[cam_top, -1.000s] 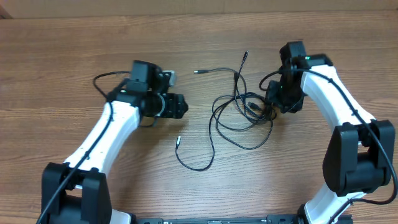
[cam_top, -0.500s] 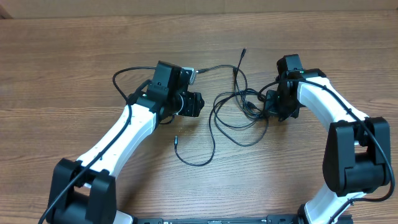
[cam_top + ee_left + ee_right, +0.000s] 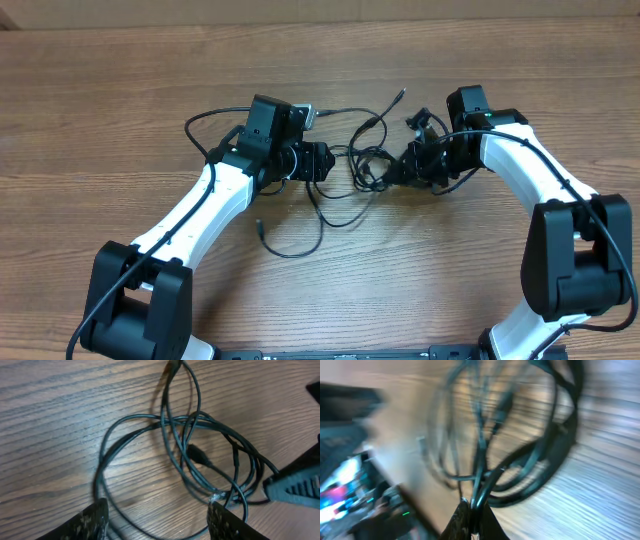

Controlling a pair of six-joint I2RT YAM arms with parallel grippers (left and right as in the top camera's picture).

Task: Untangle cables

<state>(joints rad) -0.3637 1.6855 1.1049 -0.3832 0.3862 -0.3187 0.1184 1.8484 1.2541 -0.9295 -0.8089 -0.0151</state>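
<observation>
Cables (image 3: 362, 165): tangled loops bunched at mid-table, nearer the far edge of the table (image 3: 90, 90), with one loose tail trailing toward the near edge. Right gripper (image 3: 471, 511) pinched closed on several strands; its wrist view is blurred. Left gripper (image 3: 159, 519): jaws spread wide at the loops' left side, gripping nothing.

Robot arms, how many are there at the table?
2. The left arm reaches in from the lower left, the right arm from the lower right. Both meet at the cables in the middle. None seems hidden.
</observation>
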